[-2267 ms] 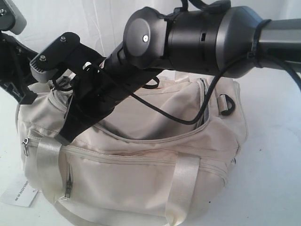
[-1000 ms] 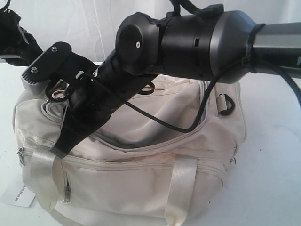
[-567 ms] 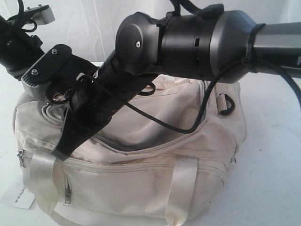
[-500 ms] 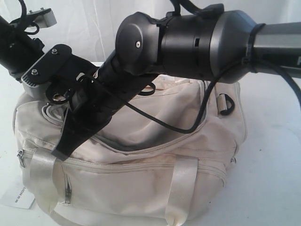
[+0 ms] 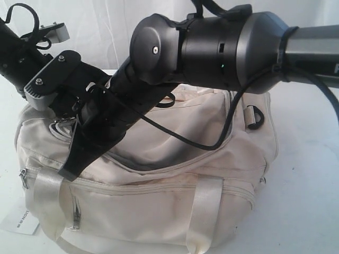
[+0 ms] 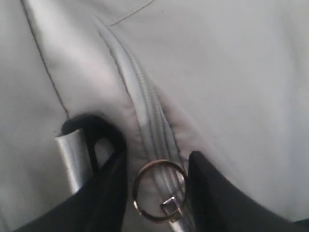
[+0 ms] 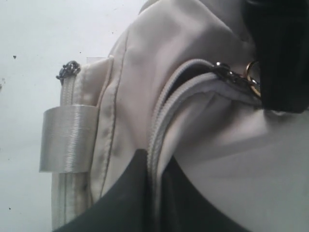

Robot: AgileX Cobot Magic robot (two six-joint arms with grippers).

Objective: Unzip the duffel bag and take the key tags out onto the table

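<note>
The cream duffel bag [image 5: 175, 180] lies on the white table [image 5: 310, 185], its top zip partly open and showing grey lining. My right gripper [image 5: 69, 170] reaches across to the bag's left end and is shut on the zip edge [image 7: 155, 145]. My left gripper [image 6: 157, 193] is open, and its black fingers [image 6: 108, 193] stand either side of the metal ring zip pull [image 6: 159, 191], which lies flat on the zip. In the exterior view that ring [image 5: 61, 126] shows just under the right wrist. The key tags are hidden.
A white paper label [image 5: 20, 221] lies by the bag's front left corner. The right arm [image 5: 228, 47] spans the top of the bag. A black D-ring [image 5: 256, 117] sits at the right end, another [image 6: 91, 130] beside the left fingers. The front pocket zip pull [image 7: 69, 69] hangs near the strap [image 7: 67, 140].
My left arm, raised away at the top left a second ago, has come back down to the bag's left end. The ring pull now lies lower. The right arm has held still.
</note>
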